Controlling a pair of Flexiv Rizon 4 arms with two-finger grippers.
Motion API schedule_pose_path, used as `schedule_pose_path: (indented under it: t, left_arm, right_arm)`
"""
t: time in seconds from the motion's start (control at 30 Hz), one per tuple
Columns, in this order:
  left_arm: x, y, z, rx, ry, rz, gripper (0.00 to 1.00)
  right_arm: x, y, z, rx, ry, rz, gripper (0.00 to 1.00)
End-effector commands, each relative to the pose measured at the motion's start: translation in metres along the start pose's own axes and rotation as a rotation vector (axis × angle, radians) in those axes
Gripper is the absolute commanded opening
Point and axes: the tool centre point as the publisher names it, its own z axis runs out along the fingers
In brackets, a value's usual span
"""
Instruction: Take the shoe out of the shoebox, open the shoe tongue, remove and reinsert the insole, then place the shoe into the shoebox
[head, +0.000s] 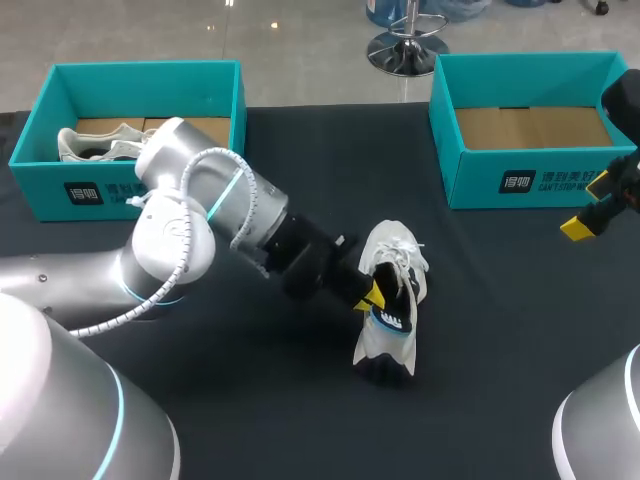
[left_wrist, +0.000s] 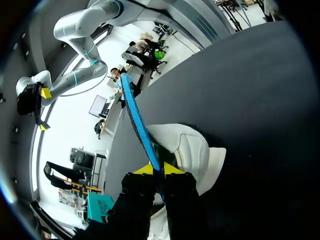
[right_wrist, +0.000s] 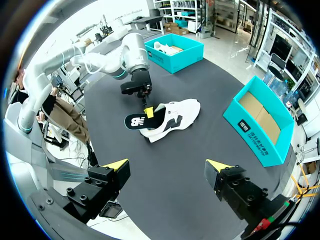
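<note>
Shoe (right_wrist: 176, 112) white, on its sole, black insole (right_wrist: 137, 121) protruding

Head view, clock centred on the white sneaker (head: 396, 268).

- 9 to 10 o'clock: blocked. The left arm (head: 200, 215) crosses the black table (head: 500, 340) from its left edge to the sneaker. The left gripper (head: 372, 297) is against the sneaker's side, pinching the insole (right_wrist: 136, 120), which sticks out past the heel.
- 10 to 11 o'clock, far: left teal shoebox (head: 40, 190), a second sneaker (head: 95, 143) inside, walls standing.
- 12 o'clock: open strip of cloth between the boxes.
- 1 to 2 o'clock: right teal shoebox (head: 480, 185), top open, cardboard floor showing.
- 3 o'clock: open cloth out to the right gripper (head: 592, 212), fingers spread, at the table edge.
- 4 to 7 o'clock: open cloth.
</note>
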Motion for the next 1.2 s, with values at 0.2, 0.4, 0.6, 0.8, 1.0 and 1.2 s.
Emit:
schedule_pose_path:
  t: [0.2, 0.4, 0.6, 0.8, 1.0, 1.2]
  left_arm:
    - [-0.009, -0.008, -0.006, 0.005, -0.022, 0.001, 0.82]
    - [-0.016, -0.014, -0.007, 0.018, -0.041, -0.004, 0.67]
    - [-0.019, -0.018, -0.002, 0.037, -0.05, -0.023, 0.46]
    - [-0.017, -0.02, 0.003, 0.054, -0.04, -0.022, 0.03]
    - [-0.011, -0.019, 0.002, 0.062, -0.024, -0.02, 0.0]
    - [-0.009, -0.009, -0.002, 0.039, -0.006, 0.014, 0.0]
  right_arm:
    - [-0.002, 0.002, 0.0, 0.006, 0.003, 0.0, 1.0]
    - [-0.002, 0.002, 0.0, 0.006, 0.003, 0.0, 1.0]
    - [-0.002, 0.002, 0.0, 0.006, 0.003, 0.0, 1.0]
    - [-0.002, 0.002, 0.0, 0.006, 0.003, 0.0, 1.0]
    - [-0.002, 0.002, 0.0, 0.006, 0.003, 0.0, 1.0]
    - [-0.002, 0.002, 0.0, 0.006, 0.003, 0.0, 1.0]
